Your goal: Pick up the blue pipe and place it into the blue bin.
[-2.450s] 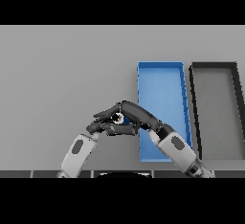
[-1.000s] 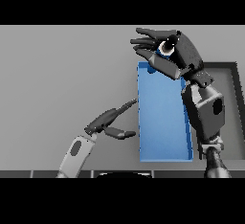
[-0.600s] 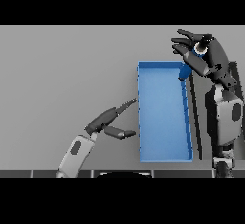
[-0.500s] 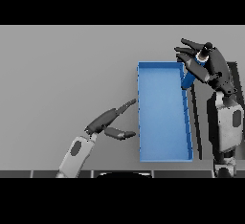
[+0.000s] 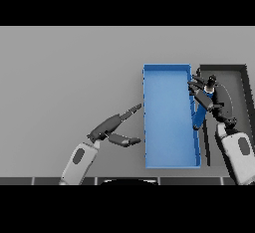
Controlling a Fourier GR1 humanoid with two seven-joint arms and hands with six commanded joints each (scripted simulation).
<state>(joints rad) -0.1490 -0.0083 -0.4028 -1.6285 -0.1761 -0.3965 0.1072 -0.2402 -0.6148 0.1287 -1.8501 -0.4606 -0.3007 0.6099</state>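
Blue pipe [image 5: 200,112] is held in the right hand [image 5: 209,96], whose fingers are curled round it, at the right wall of the blue bin [image 5: 169,163]. Its lower end hangs over that wall. A dark bin [image 5: 244,77] stands just beside. The left hand [image 5: 118,127] rests on the grey tabletop [image 5: 64,77], fingers straight and spread.

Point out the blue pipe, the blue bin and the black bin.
blue pipe [image 5: 200,113]: head view, on its shaft below the right hand.
blue bin [image 5: 167,122]: head view, on its bare floor.
black bin [image 5: 238,85]: head view, on its floor near the far right corner.
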